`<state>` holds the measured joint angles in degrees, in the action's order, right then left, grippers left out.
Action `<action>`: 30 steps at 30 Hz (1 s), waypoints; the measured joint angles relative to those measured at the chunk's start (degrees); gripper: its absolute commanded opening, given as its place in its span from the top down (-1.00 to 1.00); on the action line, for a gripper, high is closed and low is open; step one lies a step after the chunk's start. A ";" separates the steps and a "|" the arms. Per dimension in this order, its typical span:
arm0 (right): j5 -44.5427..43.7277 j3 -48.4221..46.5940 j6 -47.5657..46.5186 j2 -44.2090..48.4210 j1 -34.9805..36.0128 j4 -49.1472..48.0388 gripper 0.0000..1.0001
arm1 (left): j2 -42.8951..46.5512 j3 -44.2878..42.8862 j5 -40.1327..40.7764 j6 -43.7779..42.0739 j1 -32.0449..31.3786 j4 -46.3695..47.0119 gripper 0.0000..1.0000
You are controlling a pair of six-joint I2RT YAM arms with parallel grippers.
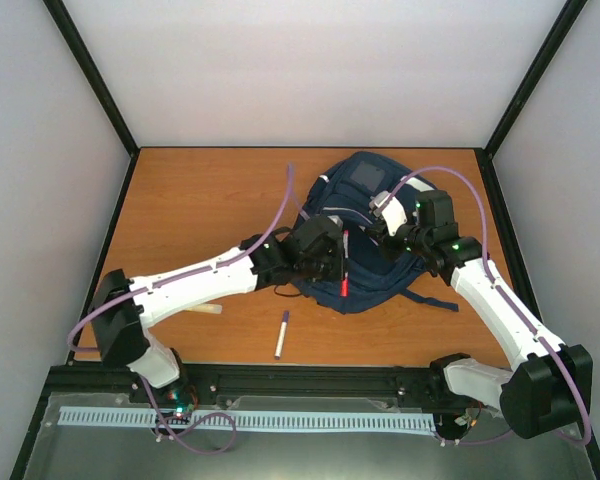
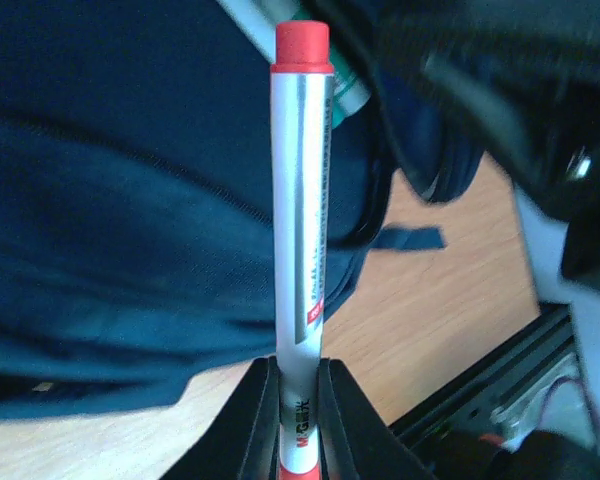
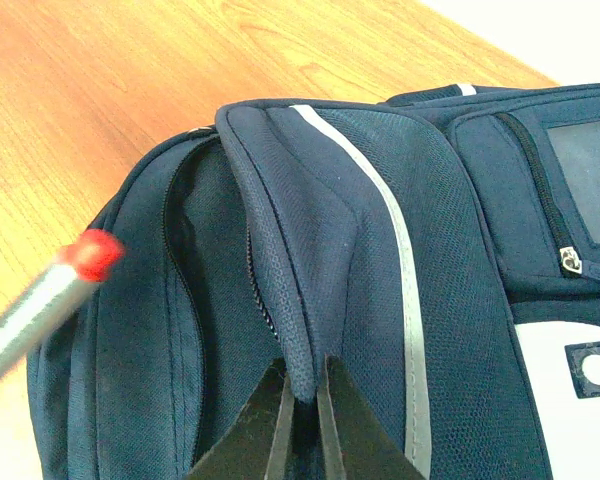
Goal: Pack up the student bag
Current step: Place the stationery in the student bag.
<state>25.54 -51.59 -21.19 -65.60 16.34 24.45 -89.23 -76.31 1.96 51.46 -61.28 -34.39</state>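
Observation:
The student bag (image 1: 365, 180), navy blue with a thin white stripe, lies at the back middle of the table. My left gripper (image 2: 298, 365) is shut on a silver pen (image 2: 300, 200) with a red cap. It holds the pen (image 1: 344, 262) over the bag's near side. My right gripper (image 3: 302, 385) is shut on a raised fold of the bag's fabric (image 3: 310, 250) beside the open zipper slit (image 3: 185, 270). The pen's red tip (image 3: 90, 255) hovers just left of that slit. In the top view the right gripper (image 1: 388, 232) sits over the bag's right half.
A white marker with a purple cap (image 1: 281, 334) lies on the wooden table (image 1: 200, 200) near the front edge. A pale stick-like item (image 1: 202, 312) rests beside the left arm. A black rail (image 1: 310, 380) runs along the front, and walls close in the table.

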 measured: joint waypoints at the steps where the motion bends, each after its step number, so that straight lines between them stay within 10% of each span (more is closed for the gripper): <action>1: 0.02 0.00 0.00 0.00 -0.04 -0.02 0.93 | -0.59 0.00 -0.57 1.20 0.61 2.01 0.89; 13: 0.24 0.00 0.02 0.00 -0.26 -0.02 0.93 | -11.87 -0.87 -4.70 14.71 5.18 17.64 0.92; 25: 0.44 0.00 0.00 -0.02 -0.59 -0.07 0.93 | -11.67 4.87 7.91 31.87 6.93 29.29 0.92; 30: 0.63 0.00 0.00 -0.02 -0.72 -0.15 0.93 | -12.52 2.69 9.75 33.33 6.93 29.44 0.62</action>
<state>26.17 -51.59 -21.19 -65.63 15.62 24.29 -101.75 -73.63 11.70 84.79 -54.35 -4.95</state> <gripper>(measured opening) 0.059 0.119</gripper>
